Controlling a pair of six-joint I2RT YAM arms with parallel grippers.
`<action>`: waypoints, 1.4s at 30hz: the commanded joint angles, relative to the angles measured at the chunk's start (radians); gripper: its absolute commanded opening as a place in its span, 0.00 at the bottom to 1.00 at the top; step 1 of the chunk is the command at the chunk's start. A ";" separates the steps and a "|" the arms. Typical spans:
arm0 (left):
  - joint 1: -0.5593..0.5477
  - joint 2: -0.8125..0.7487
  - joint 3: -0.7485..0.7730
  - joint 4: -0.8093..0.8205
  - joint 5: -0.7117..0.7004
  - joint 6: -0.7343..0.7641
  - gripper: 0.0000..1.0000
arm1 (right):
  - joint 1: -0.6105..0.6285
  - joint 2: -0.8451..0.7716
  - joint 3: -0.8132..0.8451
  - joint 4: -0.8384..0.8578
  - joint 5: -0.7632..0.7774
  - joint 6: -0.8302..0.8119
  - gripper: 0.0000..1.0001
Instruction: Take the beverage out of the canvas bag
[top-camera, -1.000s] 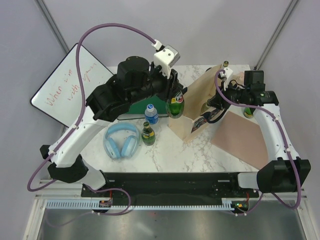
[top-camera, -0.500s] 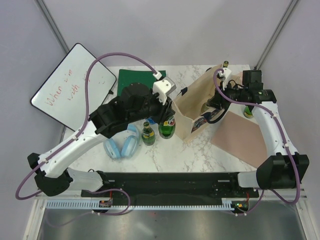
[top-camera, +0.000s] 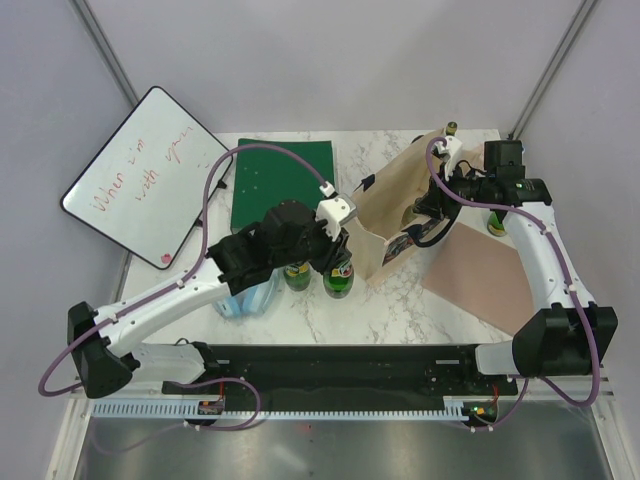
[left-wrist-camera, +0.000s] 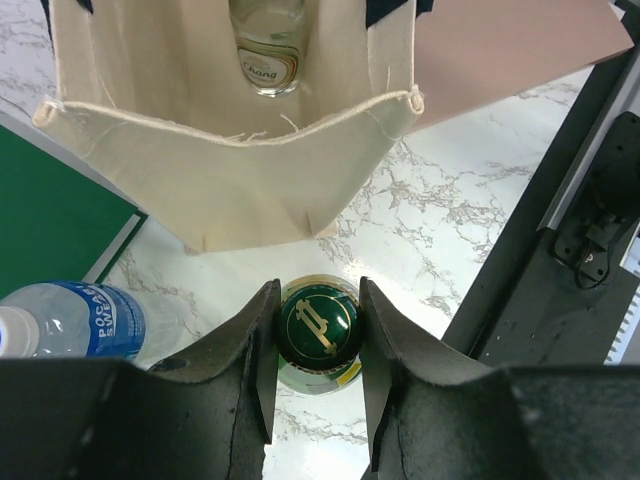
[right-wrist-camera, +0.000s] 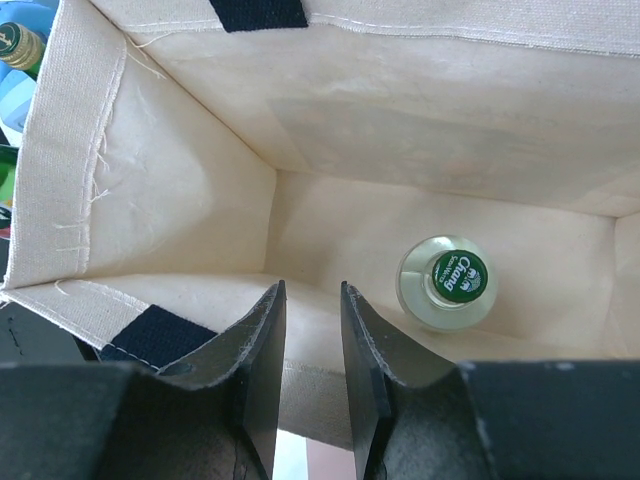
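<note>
The beige canvas bag (top-camera: 395, 200) stands open at centre right, also in the left wrist view (left-wrist-camera: 230, 190) and the right wrist view (right-wrist-camera: 180, 200). A clear bottle with a green cap (right-wrist-camera: 447, 285) stands inside it (left-wrist-camera: 267, 50). My left gripper (top-camera: 340, 262) (left-wrist-camera: 318, 300) is shut on the gold-printed cap of a green bottle (left-wrist-camera: 320, 330) (top-camera: 339, 278), upright at table level just left of the bag. My right gripper (top-camera: 425, 215) (right-wrist-camera: 312, 330) sits over the bag's near rim, jaws slightly apart, holding nothing that I can see.
A second green bottle (top-camera: 295, 272) stands next to the held one. A water bottle (left-wrist-camera: 70, 320) and blue headphones (top-camera: 250, 297) lie to the left. A green mat (top-camera: 280, 180), a whiteboard (top-camera: 140, 175) and a pink sheet (top-camera: 480, 275) lie around.
My left arm has carried the green bottle from above the bag's left edge down and toward the near side, beside the other green bottle. The right arm has stayed still.
</note>
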 joint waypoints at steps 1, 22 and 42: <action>0.002 -0.040 -0.013 0.248 0.017 0.016 0.02 | -0.001 0.009 -0.012 0.021 -0.009 -0.002 0.36; 0.002 0.029 -0.170 0.384 -0.034 -0.006 0.02 | -0.001 0.022 -0.029 0.021 -0.009 -0.005 0.36; 0.002 0.052 -0.245 0.420 -0.094 -0.056 0.32 | -0.001 0.025 -0.026 0.009 -0.008 -0.019 0.37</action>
